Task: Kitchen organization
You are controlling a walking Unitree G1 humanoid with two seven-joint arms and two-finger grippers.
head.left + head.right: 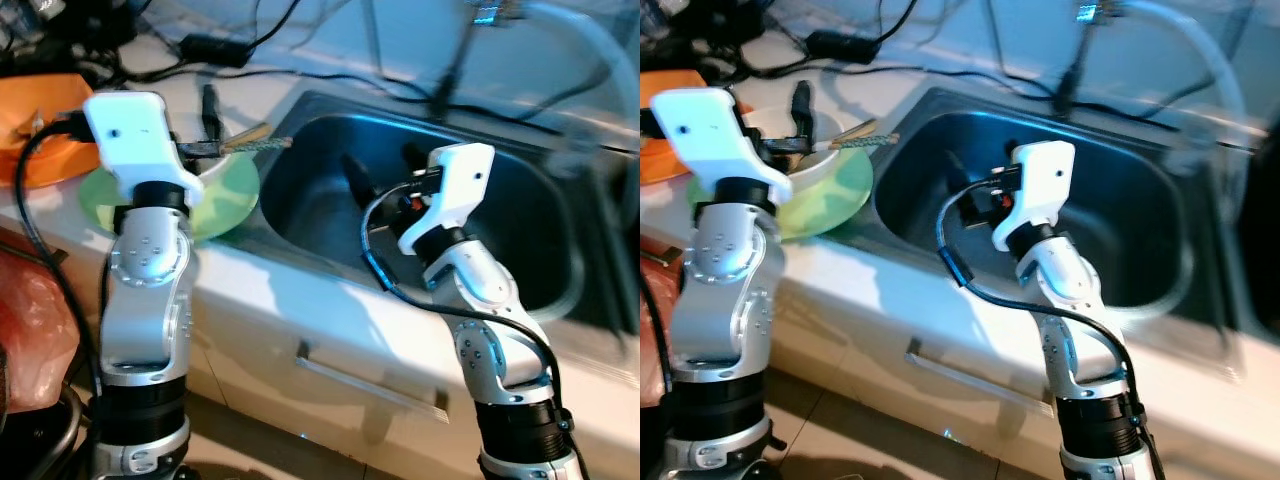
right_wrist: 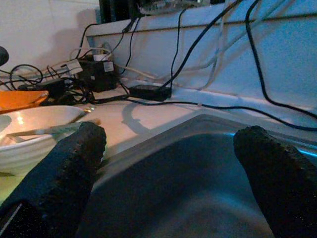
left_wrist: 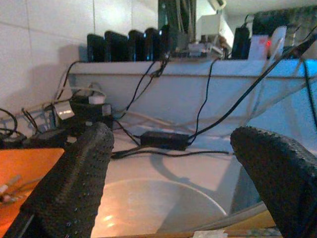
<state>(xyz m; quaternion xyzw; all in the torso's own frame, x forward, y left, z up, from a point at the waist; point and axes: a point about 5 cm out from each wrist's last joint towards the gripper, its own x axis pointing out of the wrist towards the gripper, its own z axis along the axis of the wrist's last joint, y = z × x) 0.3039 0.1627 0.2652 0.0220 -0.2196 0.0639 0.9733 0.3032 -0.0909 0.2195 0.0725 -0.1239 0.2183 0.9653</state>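
Left tool, fingers apart, hovers over the white bowl; a careless grab could tip it off the green plate. Right tool, likewise apart, hangs over the sink.

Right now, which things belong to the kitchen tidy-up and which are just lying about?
Job: white bowl holding chopsticks, green plate, sink, left gripper over the bowl, right gripper over the sink.
Lying about: cables and power adapter, orange tray, red bag.

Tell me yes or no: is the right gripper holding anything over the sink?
No: the right gripper hangs over the sink with its fingers spread apart and nothing between them.
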